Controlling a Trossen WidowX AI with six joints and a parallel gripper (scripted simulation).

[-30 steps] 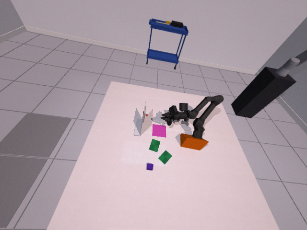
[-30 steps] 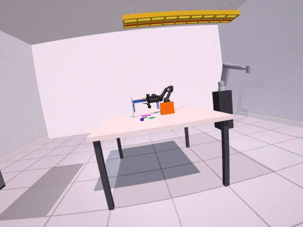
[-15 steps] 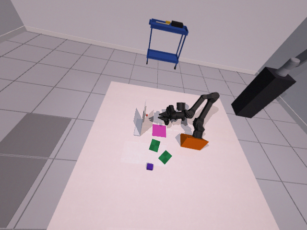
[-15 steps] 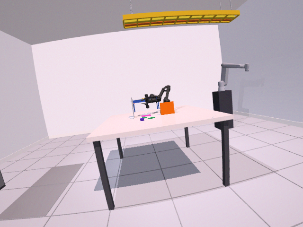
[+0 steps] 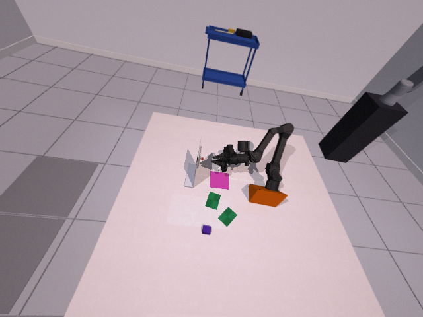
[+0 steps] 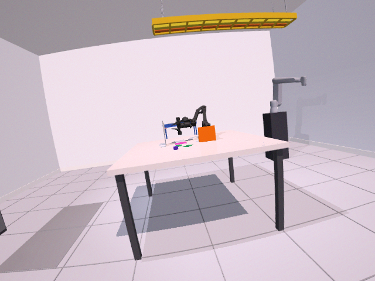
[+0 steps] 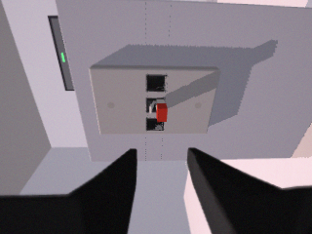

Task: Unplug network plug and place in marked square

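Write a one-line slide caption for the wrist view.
Empty, partly closed gripper faces the upright panel, short of the red plug seated in the middle socket.

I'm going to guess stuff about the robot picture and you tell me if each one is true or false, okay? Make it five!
1. The red plug is in the middle socket of the panel. True.
2. The gripper is squeezing the plug. False: its jaws are partly closed with nothing between them, short of the plug.
3. The pink square lies on the table beside the panel. True.
4. The plug is lying on the pink square. False: it sits in its socket.
5. Three green squares are on the table. False: there are two, plus a small purple cube.
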